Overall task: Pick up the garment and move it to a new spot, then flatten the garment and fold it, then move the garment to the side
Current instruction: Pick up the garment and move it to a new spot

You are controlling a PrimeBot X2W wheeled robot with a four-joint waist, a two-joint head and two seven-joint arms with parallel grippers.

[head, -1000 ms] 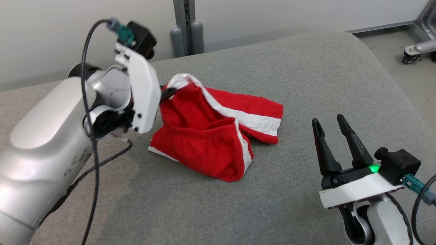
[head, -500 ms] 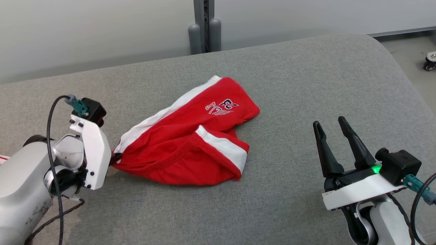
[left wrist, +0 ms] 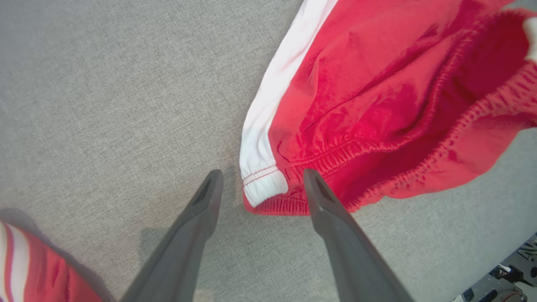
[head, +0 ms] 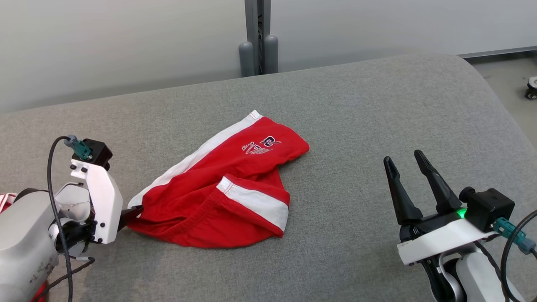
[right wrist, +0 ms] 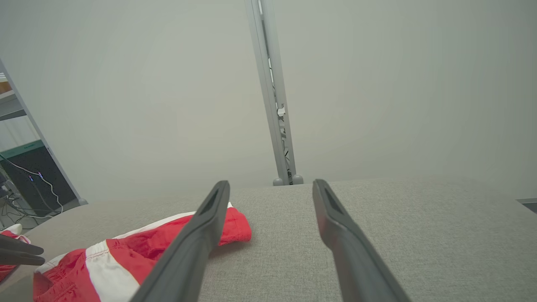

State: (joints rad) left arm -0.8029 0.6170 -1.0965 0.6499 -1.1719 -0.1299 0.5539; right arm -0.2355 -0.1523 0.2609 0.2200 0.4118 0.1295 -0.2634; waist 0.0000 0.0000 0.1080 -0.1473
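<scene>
The garment (head: 218, 197) is a pair of red shorts with white side stripes and a small printed logo, lying crumpled on the grey padded table (head: 356, 126). My left gripper (head: 133, 212) sits low at the garment's near-left corner. In the left wrist view the left gripper (left wrist: 263, 174) is open, with the elastic waistband corner of the garment (left wrist: 377, 105) lying loose between the fingertips. My right gripper (head: 402, 158) stands open and empty to the right, well apart from the cloth. The right wrist view looks past the right gripper (right wrist: 270, 183) at the garment (right wrist: 138, 247) on its lower left.
Another red and white striped cloth (left wrist: 16, 268) lies at the table's near-left edge, beside my left arm. A grey post (head: 258, 37) stands behind the table against the pale wall. A caster wheel (head: 532, 86) is on the floor past the table's rounded right end.
My left gripper, which held the garment raised by its waistband, has drawn it toward the near left, laid it on the table and opened. The head camera also shifted. The right gripper stayed put.
</scene>
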